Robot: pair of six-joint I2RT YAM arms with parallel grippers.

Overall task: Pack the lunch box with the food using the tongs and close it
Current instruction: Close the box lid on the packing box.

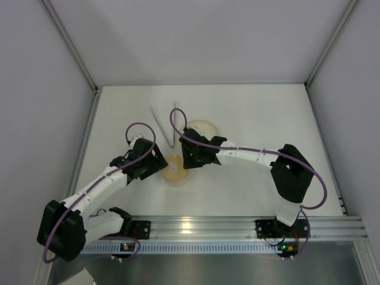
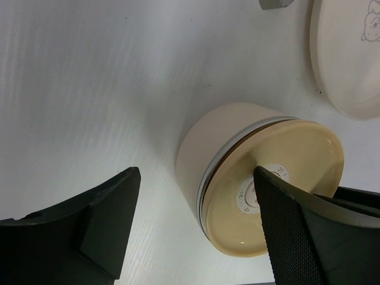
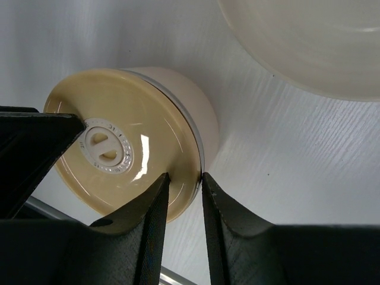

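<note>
Table (image 1: 255,119): lunch box (image 1: 176,170) (lidded) within wide-open left claw (image 2: 196,178); right claw (image 3: 185,178) part open at rim.

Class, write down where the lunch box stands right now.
In the top view, the lunch box stands mid-table between the left gripper and right gripper, on the near side of the cream plate.
</note>
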